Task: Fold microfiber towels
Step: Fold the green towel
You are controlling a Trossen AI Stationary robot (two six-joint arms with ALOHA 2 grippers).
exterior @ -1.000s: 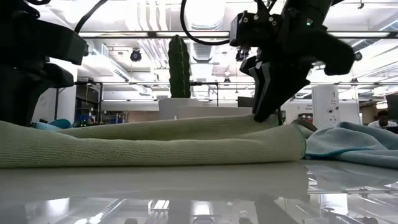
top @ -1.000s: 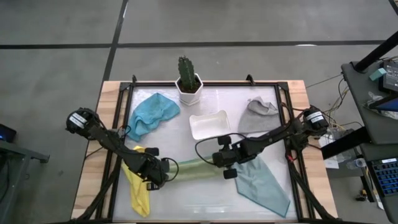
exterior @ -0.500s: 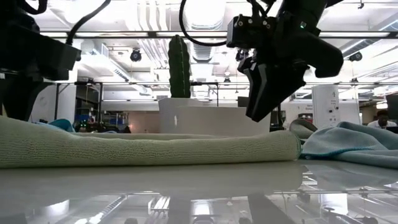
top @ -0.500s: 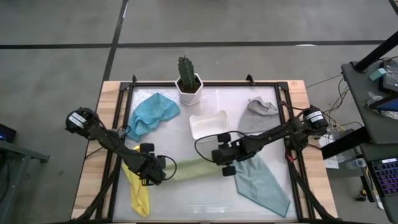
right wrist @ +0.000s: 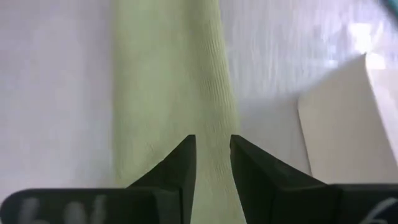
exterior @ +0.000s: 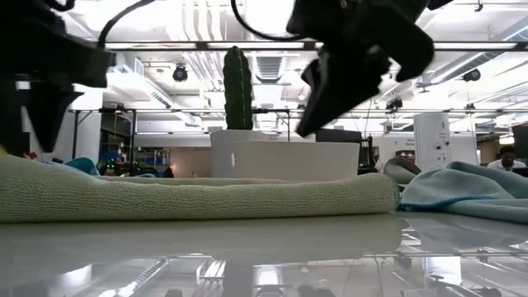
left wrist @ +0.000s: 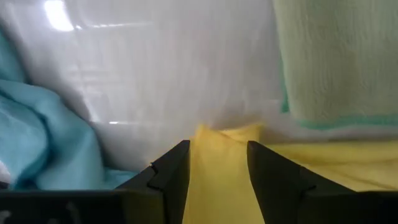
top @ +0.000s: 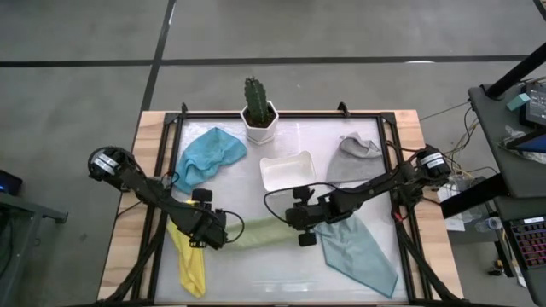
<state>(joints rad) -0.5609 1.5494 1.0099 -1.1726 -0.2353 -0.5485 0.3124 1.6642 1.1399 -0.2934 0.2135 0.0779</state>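
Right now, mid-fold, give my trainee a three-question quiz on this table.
1. True or false: the olive green towel lies flat, held by neither tool.
2. Which towel lies under the left tool? A) grey B) yellow C) pale teal
3. Fill in: the cactus pot stands behind the white ____.

Key: 1 true; the right tool hangs above the towel with fingers apart. 2 B, the yellow towel. 3 tray.

White table (top: 256, 264), five towels (top: 260, 232), tray (top: 286, 170), potted cactus (top: 258, 112)
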